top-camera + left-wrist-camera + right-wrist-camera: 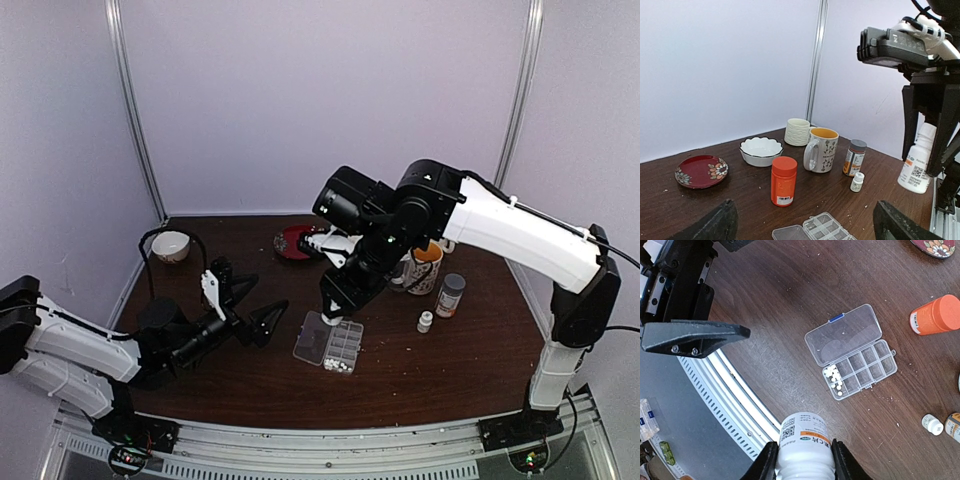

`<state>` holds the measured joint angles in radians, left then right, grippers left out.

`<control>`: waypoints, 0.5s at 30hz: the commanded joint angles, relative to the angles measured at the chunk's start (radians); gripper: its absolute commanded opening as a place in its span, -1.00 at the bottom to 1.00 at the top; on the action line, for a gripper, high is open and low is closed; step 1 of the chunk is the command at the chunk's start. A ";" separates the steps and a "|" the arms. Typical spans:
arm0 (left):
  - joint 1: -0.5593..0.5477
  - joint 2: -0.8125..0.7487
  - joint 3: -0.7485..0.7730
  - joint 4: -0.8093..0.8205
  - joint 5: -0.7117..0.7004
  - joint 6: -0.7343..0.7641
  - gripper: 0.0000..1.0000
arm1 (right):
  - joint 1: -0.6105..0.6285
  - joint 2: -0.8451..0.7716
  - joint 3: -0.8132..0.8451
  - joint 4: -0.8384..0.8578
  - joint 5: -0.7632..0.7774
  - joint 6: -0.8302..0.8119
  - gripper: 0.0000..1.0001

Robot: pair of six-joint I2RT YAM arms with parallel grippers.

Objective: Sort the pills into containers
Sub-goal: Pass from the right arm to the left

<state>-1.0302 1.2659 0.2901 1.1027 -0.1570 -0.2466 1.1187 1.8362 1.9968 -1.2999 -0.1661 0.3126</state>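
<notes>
The clear pill organizer [328, 342] lies open on the brown table, its lid flat beside the cells. Several white pills [834, 379] sit in one end cell, and they also show in the top view [339, 366]. My right gripper [804, 460] is shut on a white labelled bottle [805, 442] and holds it above the table, off the organizer's [852, 352] pill end. In the top view this gripper [335, 305] hangs just over the organizer's far edge. My left gripper [272, 292] is open and empty, left of the organizer. The organizer [816, 229] lies low between its fingers.
An orange bottle [783, 181], a mug [821, 149], a scalloped white bowl [760, 150], a ribbed cup [797, 131], a red plate [701, 171], a grey-capped brown bottle [854, 157] and a tiny white bottle [857, 182] stand behind the organizer. The metal rail [735, 390] edges the table.
</notes>
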 commanded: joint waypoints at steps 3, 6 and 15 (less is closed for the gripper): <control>0.002 0.131 -0.060 0.437 0.088 0.025 0.95 | -0.009 -0.019 0.051 -0.031 0.000 -0.005 -0.53; -0.004 0.178 -0.017 0.423 0.222 0.081 0.78 | -0.010 -0.011 0.074 -0.032 -0.009 -0.004 -0.52; -0.046 0.219 0.088 0.300 0.276 0.162 0.72 | -0.011 0.003 0.091 -0.004 -0.037 0.006 -0.52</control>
<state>-1.0584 1.4841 0.3191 1.4258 0.0731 -0.1467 1.1137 1.8362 2.0621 -1.3197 -0.1814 0.3134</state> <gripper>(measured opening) 0.867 0.338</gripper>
